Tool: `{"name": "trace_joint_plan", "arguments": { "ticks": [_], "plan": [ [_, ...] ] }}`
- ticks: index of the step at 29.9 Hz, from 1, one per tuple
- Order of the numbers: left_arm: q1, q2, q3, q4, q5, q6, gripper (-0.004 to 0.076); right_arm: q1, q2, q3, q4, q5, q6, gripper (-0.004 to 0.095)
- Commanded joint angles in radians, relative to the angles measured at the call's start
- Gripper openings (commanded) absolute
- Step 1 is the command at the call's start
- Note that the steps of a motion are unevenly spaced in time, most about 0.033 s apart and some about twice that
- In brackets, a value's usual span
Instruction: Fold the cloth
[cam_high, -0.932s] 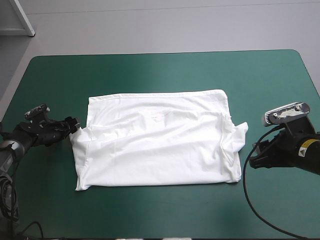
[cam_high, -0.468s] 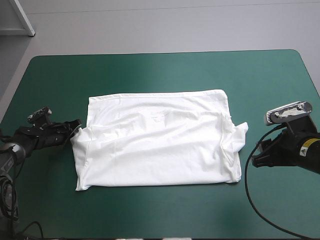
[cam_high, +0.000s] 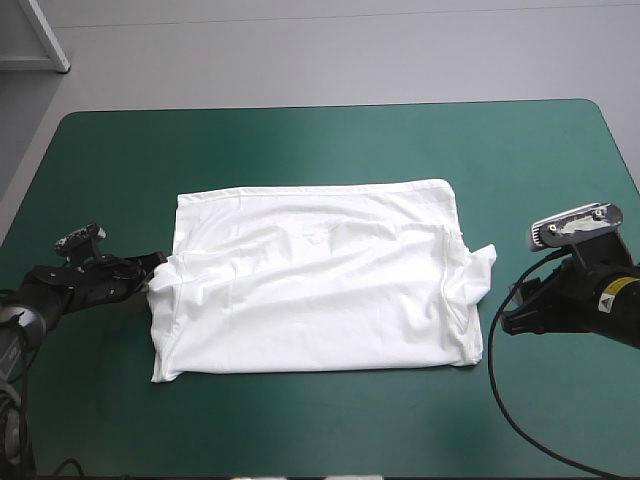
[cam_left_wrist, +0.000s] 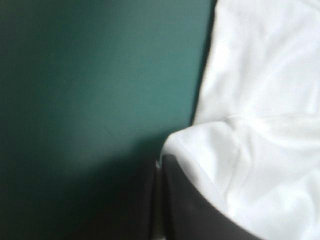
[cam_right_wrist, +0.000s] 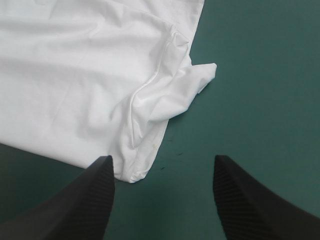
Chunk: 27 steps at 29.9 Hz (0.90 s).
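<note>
Bare teal-green cover (cam_high: 300, 140) all round the T-shirt (cam_high: 320, 285): widest strip toward the far edge, a narrower one along the near edge, open margins left and right where the arms sit.

Left arm is low, reaching in from the table's left edge. The left gripper (cam_high: 152, 266) is at the shirt's left edge. Left wrist view: fingers (cam_left_wrist: 200, 215) all but closed, cloth edge pinched between them and draped over one.

Right arm is at the right side. The right gripper (cam_high: 503, 322) is just beside the shirt's near right corner, apart from it. Fingers (cam_right_wrist: 90, 200) are spread wide, nothing held, only cover between them.

T-shirt lies mid-table, white, spread flat in a rough rectangle, wrinkled. The right sleeve (cam_high: 483, 262) pokes out past its right edge. The left edge is bunched at the grip.
</note>
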Motion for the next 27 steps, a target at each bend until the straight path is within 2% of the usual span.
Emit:
{"name": "trace_joint_plan", "arguments": {
  "ticks": [1, 4, 7, 12, 15, 20, 27],
  "plan": [
    [-0.003, -0.129, -0.023, -0.075, -0.007, 0.014, 0.0019, 0.001, -0.006, -0.023, 0.008, -0.048, -0.001, 0.0553],
    [-0.003, -0.197, -0.024, -0.118, -0.007, 0.014, 0.0019, 0.001, -0.006, -0.023, 0.008, -0.048, -0.007, 0.0553],
    [-0.003, -0.243, -0.024, -0.161, 0.033, 0.080, 0.0019, 0.001, -0.006, -0.023, 0.008, -0.048, -0.007, 0.0553],
    [-0.010, -0.252, -0.024, -0.325, 0.220, 0.222, 0.0019, 0.001, -0.006, -0.023, 0.015, -0.049, -0.007, 0.0553],
    [-0.053, -0.252, -0.024, -0.366, 0.259, 0.269, 0.0019, 0.001, -0.006, -0.023, 0.015, -0.052, -0.007, 0.0553],
    [-0.207, -0.250, -0.024, -0.351, 0.217, 0.291, 0.0019, 0.001, -0.006, -0.023, 0.016, -0.054, -0.007, 0.0553],
    [-0.449, -0.166, -0.024, -0.260, -0.009, 0.294, 0.0020, 0.001, -0.006, -0.023, 0.036, -0.040, -0.007, 0.0553]
  ]
}}
